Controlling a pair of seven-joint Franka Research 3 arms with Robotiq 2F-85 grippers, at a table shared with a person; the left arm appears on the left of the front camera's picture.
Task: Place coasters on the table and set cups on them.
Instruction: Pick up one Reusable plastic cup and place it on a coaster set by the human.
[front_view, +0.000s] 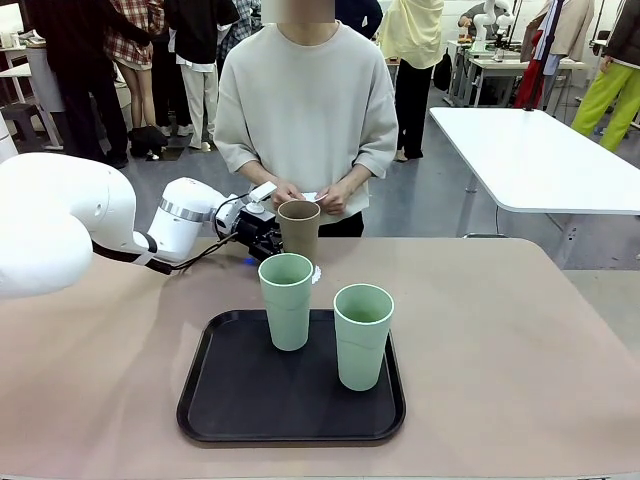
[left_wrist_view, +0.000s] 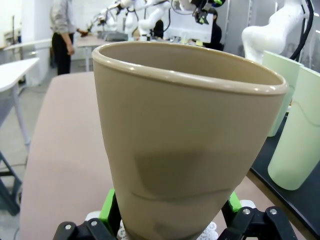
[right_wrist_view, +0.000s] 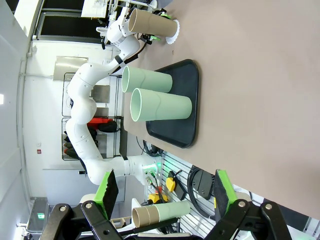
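While the brown cup is standing upright on a scalloped white coaster on the worktop, just behind the black tray, it is being flanked low down by the green pads of the left hand. The pads are being seen right at the cup's walls, but the cup is merely being bracketed, not gripped. Two pale green cups are being carried upright by the tray, one at its back middle and the other nearer its front right, a little apart from each other. The right hand is being held released, well apart from the tray, with its fingers spread wide and nothing between them. Beyond the tray, at the far edge of the worktop, a small white thing is being held between the person's hands.
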